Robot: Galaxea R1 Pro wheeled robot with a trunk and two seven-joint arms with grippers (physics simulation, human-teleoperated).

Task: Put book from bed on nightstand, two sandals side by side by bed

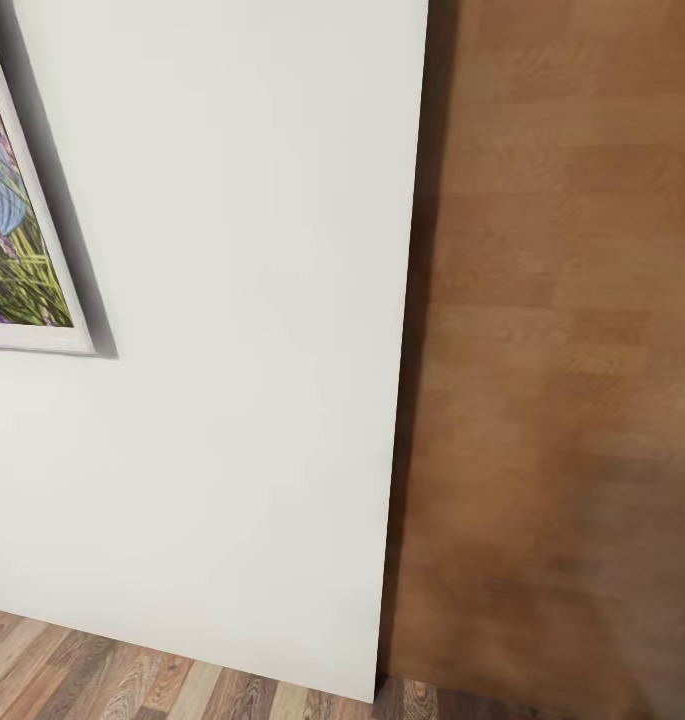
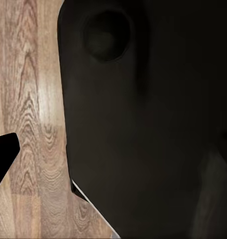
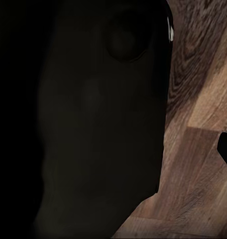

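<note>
While the head view faces a white wall (image 1: 232, 350), a framed picture (image 1: 22, 250) hangs beside a brown wooden panel (image 1: 562, 350). Each wrist view shows plank floor (image 2: 29, 99) past a dark body (either pincer's spread: cannot tell).

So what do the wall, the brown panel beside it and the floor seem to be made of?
The wall looks like matte white paint or plaster: flat, no texture. The brown panel seems to be warm wood or veneer, with blurred grain blocks. The floor looks like wood planks or laminate, grain and seams showing, with a faint sheen.
</note>
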